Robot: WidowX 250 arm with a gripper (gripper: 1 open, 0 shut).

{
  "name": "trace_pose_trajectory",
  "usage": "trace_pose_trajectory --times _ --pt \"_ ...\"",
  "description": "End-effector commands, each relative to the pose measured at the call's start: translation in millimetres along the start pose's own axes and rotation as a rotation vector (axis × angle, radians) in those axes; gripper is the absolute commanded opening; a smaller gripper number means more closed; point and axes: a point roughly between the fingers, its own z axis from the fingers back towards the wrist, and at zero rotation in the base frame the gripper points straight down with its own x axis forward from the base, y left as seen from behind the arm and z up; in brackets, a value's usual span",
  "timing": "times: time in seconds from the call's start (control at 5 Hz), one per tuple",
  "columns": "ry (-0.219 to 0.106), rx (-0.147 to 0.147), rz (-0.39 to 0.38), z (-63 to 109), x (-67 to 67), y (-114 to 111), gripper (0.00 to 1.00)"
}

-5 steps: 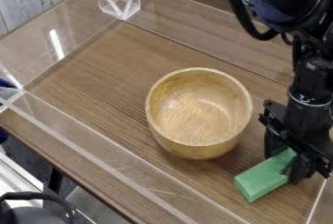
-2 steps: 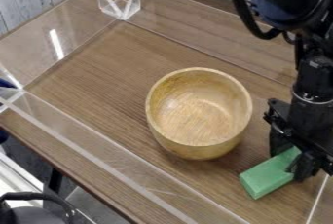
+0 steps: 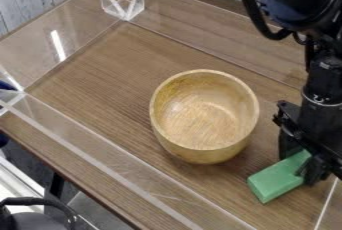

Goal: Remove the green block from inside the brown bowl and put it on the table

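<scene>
The green block (image 3: 277,181) lies low on the table (image 3: 107,74), just right of the brown bowl (image 3: 201,146) and near the front right corner. The bowl stands empty in the middle of the table. My gripper (image 3: 310,166) points straight down over the block's far right end. Its dark fingers close around that end, and the block's near end sticks out toward the front left. The black arm rises above it along the right edge of the view.
Low clear acrylic walls (image 3: 80,144) border the table on the left and front. A clear acrylic bracket (image 3: 120,2) stands at the back left. The table's right edge is close to the gripper.
The gripper and the green block have shifted together a little to the right, away from the bowl. The bowl has not moved.
</scene>
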Motion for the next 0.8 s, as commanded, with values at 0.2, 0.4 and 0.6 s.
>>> trace_pose_trajectory --times 0.2,0.4,0.6 --pt "0.013 -0.014 -0.029 -0.9 -1.8 -5.3 0.00" --pt "0.021 -0.019 -0.032 -1.2 -2.9 -6.4 0.00" --pt "0.028 -0.025 -0.035 -1.7 -3.9 -7.5 0.00"
